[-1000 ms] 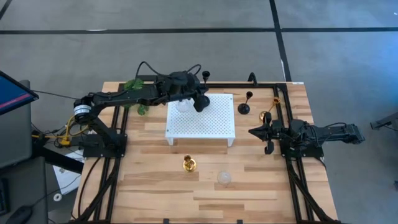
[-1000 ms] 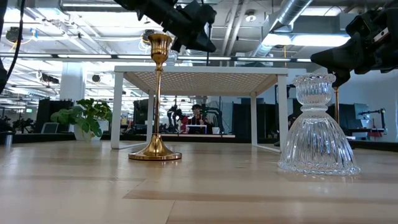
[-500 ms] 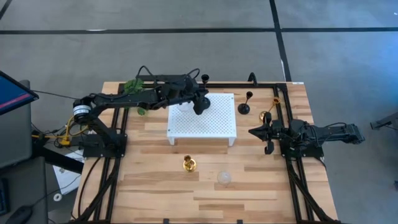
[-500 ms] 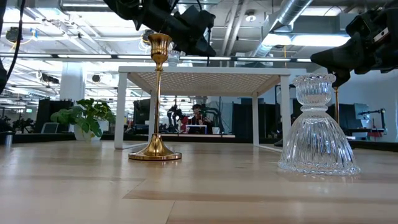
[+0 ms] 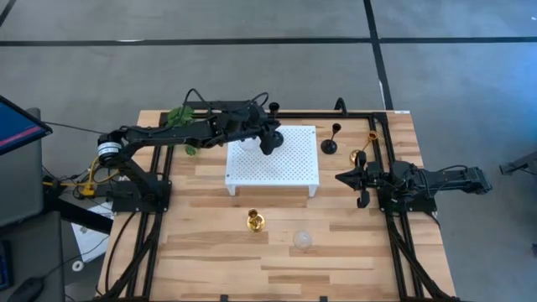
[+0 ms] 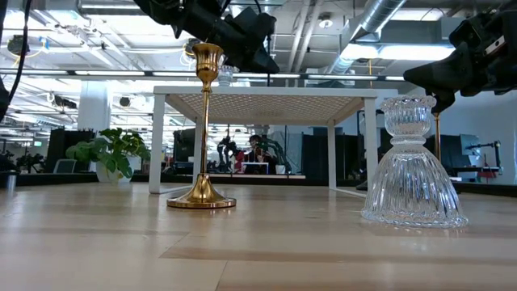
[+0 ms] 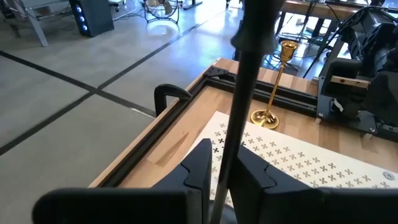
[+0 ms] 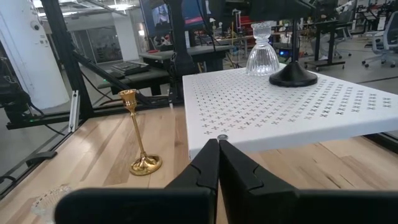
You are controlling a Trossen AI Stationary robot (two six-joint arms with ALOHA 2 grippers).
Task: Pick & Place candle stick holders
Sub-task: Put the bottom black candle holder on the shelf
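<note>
The left gripper (image 5: pixel 267 138) stands a black holder (image 8: pixel 292 76) on the platform (image 5: pixel 289 172) near its far edge, beside a glass holder (image 8: pixel 262 57), fingers barely parted around the stem. The right gripper (image 5: pixel 343 178), closed and empty, waits by the table's right edge.

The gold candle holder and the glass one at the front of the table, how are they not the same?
The gold candle holder is tall with a thin stem; the glass candle holder is shorter and squat. The gold one is shiny metal you cannot see through; the glass one is clear with ribbed sides. The gold one has a small flat foot; the glass one flares into a wide bell. Both stand upright on the wooden table.
</note>
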